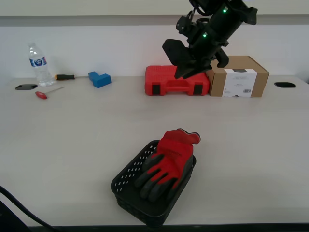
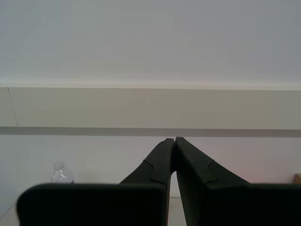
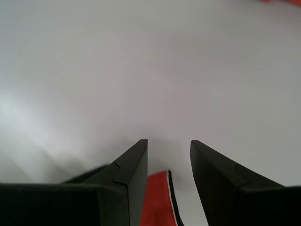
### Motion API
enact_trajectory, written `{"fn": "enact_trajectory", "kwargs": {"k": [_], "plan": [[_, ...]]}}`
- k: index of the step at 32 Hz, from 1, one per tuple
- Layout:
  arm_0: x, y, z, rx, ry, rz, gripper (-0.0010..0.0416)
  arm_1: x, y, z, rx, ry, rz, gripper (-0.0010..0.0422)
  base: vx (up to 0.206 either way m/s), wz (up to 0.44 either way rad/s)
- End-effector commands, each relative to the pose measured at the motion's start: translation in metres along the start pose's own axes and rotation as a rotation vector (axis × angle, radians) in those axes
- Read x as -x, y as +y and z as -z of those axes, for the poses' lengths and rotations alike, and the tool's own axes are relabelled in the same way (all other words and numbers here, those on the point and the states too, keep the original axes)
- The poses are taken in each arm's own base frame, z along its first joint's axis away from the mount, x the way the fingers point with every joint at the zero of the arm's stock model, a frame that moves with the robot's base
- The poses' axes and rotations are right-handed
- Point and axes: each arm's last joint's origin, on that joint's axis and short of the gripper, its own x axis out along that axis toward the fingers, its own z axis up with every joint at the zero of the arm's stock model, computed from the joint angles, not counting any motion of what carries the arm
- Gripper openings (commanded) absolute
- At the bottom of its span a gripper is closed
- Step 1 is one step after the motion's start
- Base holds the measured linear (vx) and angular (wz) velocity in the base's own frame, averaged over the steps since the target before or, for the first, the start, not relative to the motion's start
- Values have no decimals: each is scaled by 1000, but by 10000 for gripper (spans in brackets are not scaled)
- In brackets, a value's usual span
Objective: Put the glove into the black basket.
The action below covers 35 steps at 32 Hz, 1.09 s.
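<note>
One glove (image 1: 169,162) lies in the black basket (image 1: 126,176), lower centre; my first hand (image 3: 168,146) is apart, my second hand (image 2: 174,140) together.

glove (image 1: 169,162) in basket (image 1: 126,178), cuff over its rim, tool case (image 1: 176,80) and box (image 1: 239,76) behind

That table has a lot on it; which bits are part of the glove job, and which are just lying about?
Part of the job:
the glove, lying in the black basket
my first gripper, open above it

Just lying about:
red tool case
cardboard box
water bottle
blue block
two screwdrivers
</note>
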Motion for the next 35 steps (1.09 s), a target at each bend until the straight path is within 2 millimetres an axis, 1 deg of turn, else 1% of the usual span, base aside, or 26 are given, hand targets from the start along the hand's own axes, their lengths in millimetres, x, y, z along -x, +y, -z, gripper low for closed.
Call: {"fn": "enact_trajectory", "kwargs": {"k": [1,3,4,8,10,35], "plan": [[14,-12,-9,-16,-76,24,124,0,0,0,0,-3,2,0,0,0],[18,-17,-12,-24,-102,32,124,0,0,0,0,-3,2,0,0,0],[28,-28,-17,-38,-154,49,124,0,0,0,0,-3,2,0,0,0],[48,-39,-25,-51,-234,95,124,0,0,0,0,-3,2,0,0,0],[54,-42,-27,-57,-247,102,124,0,0,-1,0,-4,2,0,0,0],[55,-43,-27,-59,-249,103,124,0,0,0,0,-3,2,0,0,0]]}}
